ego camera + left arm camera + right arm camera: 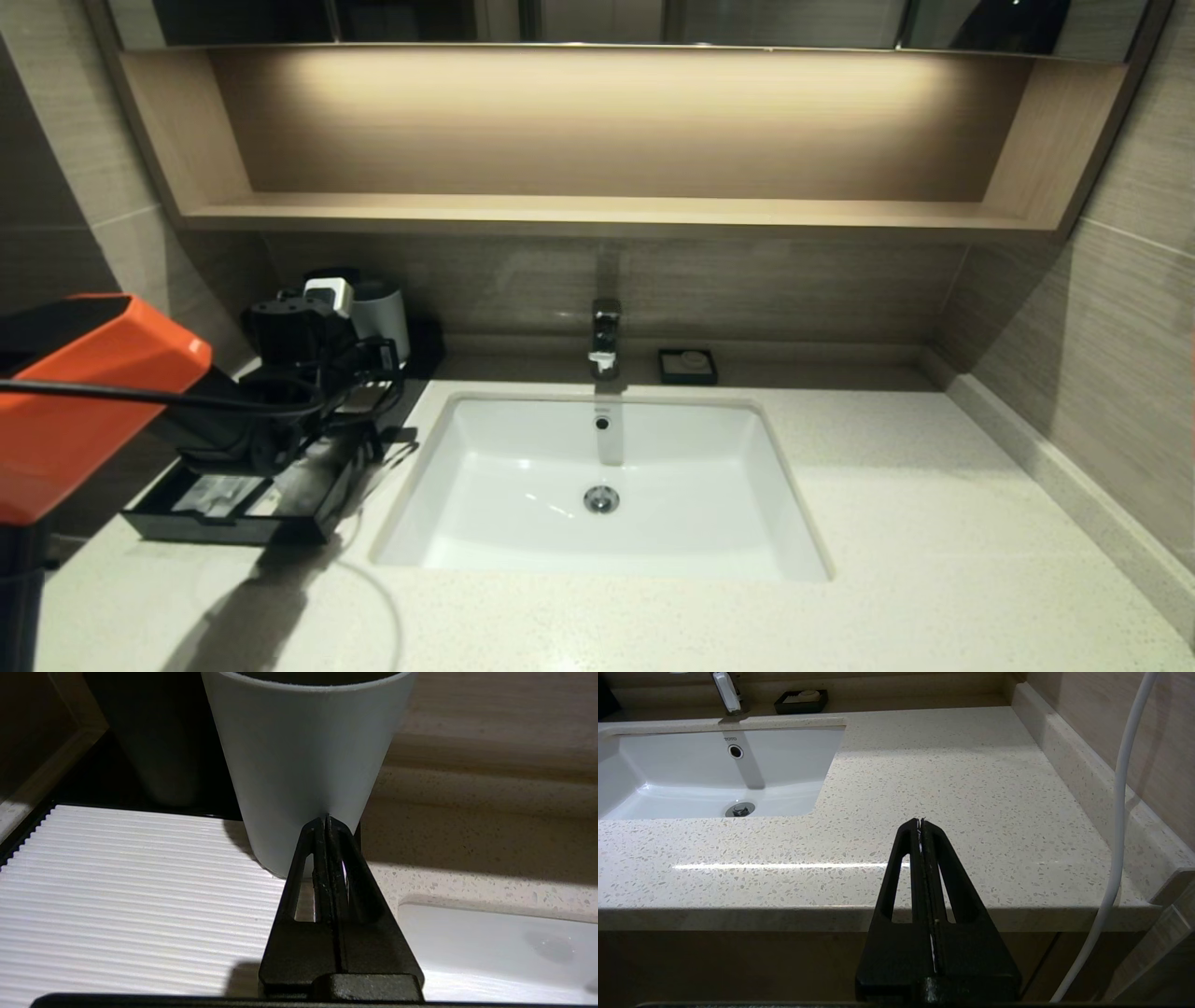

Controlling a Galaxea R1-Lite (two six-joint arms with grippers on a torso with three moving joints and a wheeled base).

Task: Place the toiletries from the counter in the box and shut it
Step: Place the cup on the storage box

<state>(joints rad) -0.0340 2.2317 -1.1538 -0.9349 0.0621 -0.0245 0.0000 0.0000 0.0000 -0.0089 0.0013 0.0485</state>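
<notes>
Head view places your left gripper (359, 425), jaws pressed together and empty, over the box (308, 513), whose drawer (187, 532) stands pulled out with wrapped toiletries (219, 493) inside. Push the drawer front squarely toward the wall, clear of the grey cup (303, 765) beyond. Right gripper (920, 823) is parked, jaws together.

Lit warmly from a strip above the wooden niche (597, 131), brightest at its back panel, fading toward the side walls. Dim along the left, where the box (238, 499) sits in deep shade and a long shadow runs across the counter (934, 560). Soft glints in the sink basin (607, 495). Bright streak of glare on the counter edge in the right wrist view. Left wrist view dark in its upper corner, cup (303, 765) slightly soft.
</notes>
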